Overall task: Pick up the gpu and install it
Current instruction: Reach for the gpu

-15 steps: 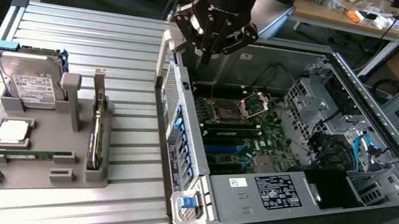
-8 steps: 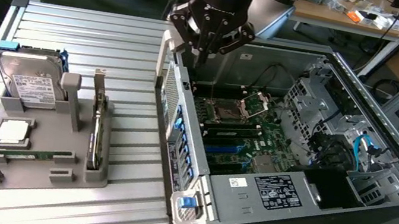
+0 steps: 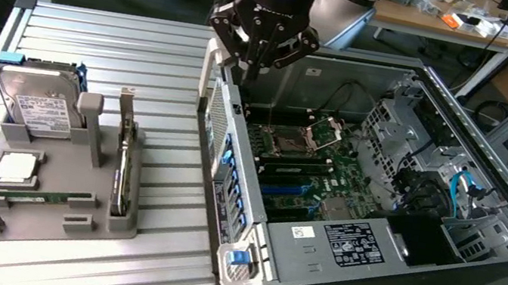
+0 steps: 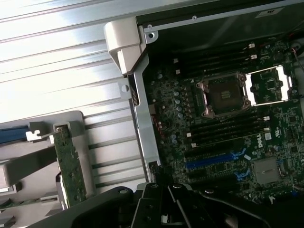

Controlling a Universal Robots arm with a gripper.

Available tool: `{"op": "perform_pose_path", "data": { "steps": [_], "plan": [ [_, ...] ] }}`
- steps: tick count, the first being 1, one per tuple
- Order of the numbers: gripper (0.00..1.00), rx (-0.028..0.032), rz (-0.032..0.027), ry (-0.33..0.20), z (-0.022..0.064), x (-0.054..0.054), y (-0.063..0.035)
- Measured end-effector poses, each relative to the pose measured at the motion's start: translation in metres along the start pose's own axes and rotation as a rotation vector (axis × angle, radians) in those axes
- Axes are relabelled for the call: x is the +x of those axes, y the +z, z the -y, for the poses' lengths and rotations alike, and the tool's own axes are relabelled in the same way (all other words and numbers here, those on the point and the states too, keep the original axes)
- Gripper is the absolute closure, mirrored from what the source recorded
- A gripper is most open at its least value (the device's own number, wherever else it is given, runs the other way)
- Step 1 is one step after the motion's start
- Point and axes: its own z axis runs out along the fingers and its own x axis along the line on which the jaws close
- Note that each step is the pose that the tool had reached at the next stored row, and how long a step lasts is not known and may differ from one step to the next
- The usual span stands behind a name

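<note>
My claw [image 3: 251, 64] hung shut and empty over the open computer case [image 3: 334, 281], at the wall nearest the grey holder [image 3: 48, 221]. The gpu [image 3: 125, 160] stood on edge in that holder on the desk [image 3: 126, 46], toward the exterior view's left, its long axis roughly parallel to that wall.

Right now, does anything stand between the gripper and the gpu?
Nothing visible does. The shut gripper hangs over the open computer case's edge. The gpu stands on edge in the gray holder beside the case, with bare slatted table between them.
</note>
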Motion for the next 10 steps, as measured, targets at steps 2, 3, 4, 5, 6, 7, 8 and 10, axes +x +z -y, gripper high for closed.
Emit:
{"op": "perform_pose_path", "data": {
  "steps": [2,3,4,5,6,7,8,10],
  "plan": [
    [0.89,0.0,0.0,0.0,0.0003,0.0014,0.0],
    [0.89,0.0,0.0,0.0,0.0004,0.002,-0.0001],
    [0.89,0.0,0.0,0.0,0.0006,0.0026,-0.0001],
    [0.89,0.0,0.0,0.0,0.0007,0.0032,-0.0001],
    [0.89,0.0001,-0.0001,0.0,0.0008,0.0038,-0.0002],
    [0.89,0.0,0.0,0.0,0.0009,0.0044,-0.0001],
    [0.89,0.0,0.0,0.0,0.0011,0.005,-0.0002],
    [0.89,0.0001,0.0,0.0,0.0014,0.0065,-0.0003]
  ]
}}
